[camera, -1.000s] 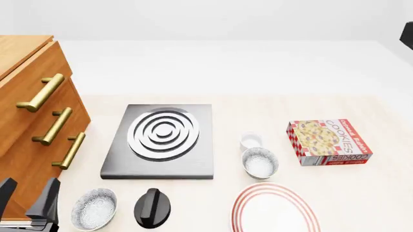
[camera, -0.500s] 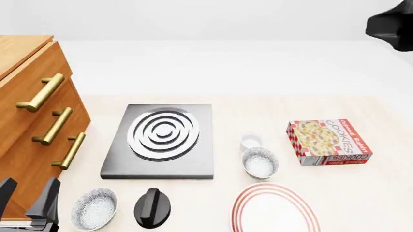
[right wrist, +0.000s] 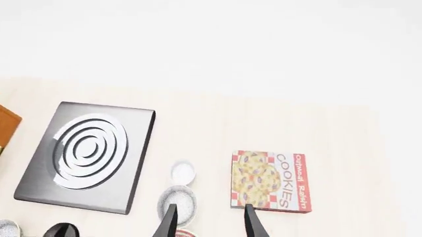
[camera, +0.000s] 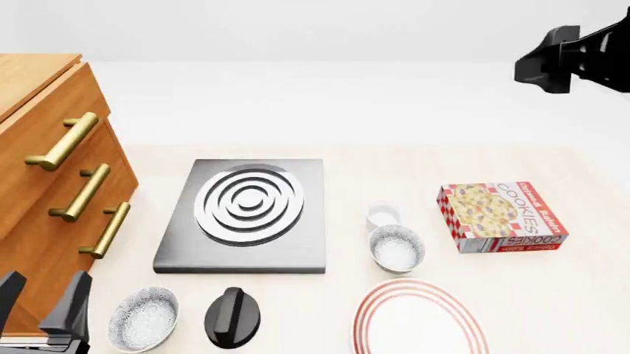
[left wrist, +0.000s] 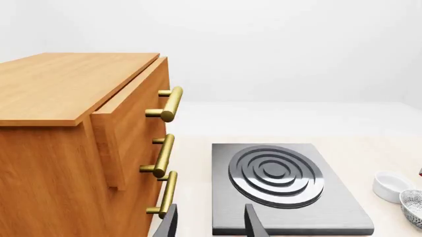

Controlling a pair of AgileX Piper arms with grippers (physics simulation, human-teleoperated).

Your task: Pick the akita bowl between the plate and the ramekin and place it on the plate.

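Note:
The akita bowl (camera: 396,248), grey-black speckled outside and white inside, stands between the small white ramekin (camera: 382,215) and the red-ringed plate (camera: 418,318) at the table's front edge. High above the table's far right hangs my right arm (camera: 576,55). Its wrist view looks down on the bowl (right wrist: 177,202) and ramekin (right wrist: 182,172), and the right gripper (right wrist: 209,224) is open and empty. My left gripper (camera: 41,301) stands open at the front left, beside the cabinet. The left wrist view catches the ramekin (left wrist: 391,185) and part of the bowl (left wrist: 414,207).
A twin speckled bowl (camera: 144,318) and a black knob-like object (camera: 232,317) sit at the front left. A grey hot plate (camera: 244,214) lies mid-table. A cookie box (camera: 502,217) lies right of the ramekin. A wooden drawer cabinet (camera: 49,169) lines the left side.
My right arm has come further into the front view from the upper right, moving leftward. The left gripper and the objects on the table have stayed put.

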